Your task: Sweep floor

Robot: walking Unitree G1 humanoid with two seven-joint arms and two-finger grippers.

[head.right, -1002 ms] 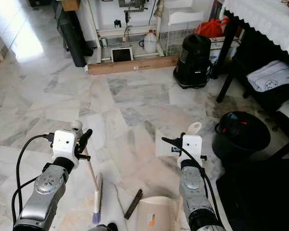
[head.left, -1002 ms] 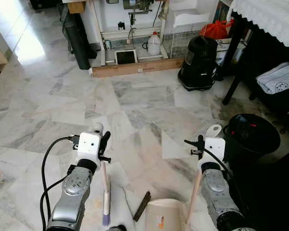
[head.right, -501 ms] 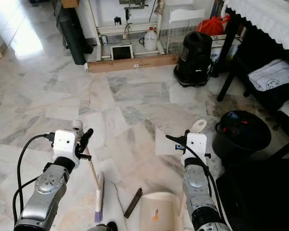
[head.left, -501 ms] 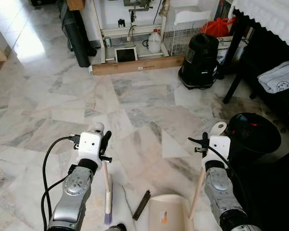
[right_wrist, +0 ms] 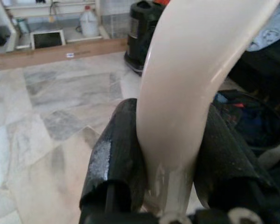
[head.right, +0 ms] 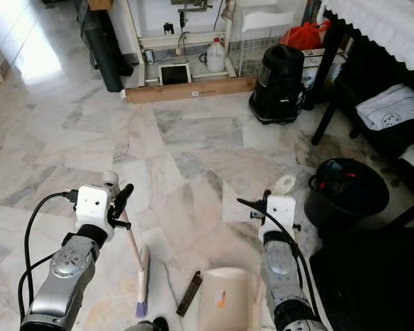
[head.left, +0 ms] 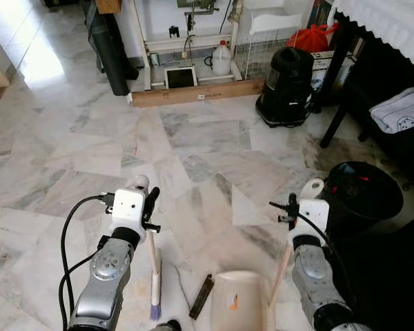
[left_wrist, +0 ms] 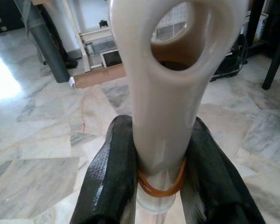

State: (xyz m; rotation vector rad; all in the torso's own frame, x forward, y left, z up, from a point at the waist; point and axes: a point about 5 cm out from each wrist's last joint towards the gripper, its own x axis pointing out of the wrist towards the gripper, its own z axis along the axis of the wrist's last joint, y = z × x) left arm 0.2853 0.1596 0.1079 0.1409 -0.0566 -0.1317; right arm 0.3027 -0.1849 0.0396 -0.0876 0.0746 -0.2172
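My left gripper (head.left: 150,209) is shut on the cream handle (left_wrist: 165,88) of a small broom; an orange rubber band circles the handle between the black fingers (left_wrist: 113,163). The broom's purple bristles (head.left: 154,309) rest on the marble floor by my left arm. The dustpan's cream handle (right_wrist: 186,79) is clamped in my right gripper (head.left: 290,209), which is shut. The cream dustpan (head.left: 237,301) sits on the floor between my arms. A short dark strip (head.left: 201,296) lies on the floor between bristles and dustpan.
A black bin (head.left: 362,194) stands close to my right arm. Farther back are a black appliance (head.left: 285,79), a dark table leg (head.left: 333,121), a wooden board (head.left: 196,96) and a white jug (head.left: 221,62). Open marble floor (head.left: 193,152) stretches ahead.
The right gripper shifted slightly and the dustpan moved a little with it. The left arm and the broom stayed where they were.
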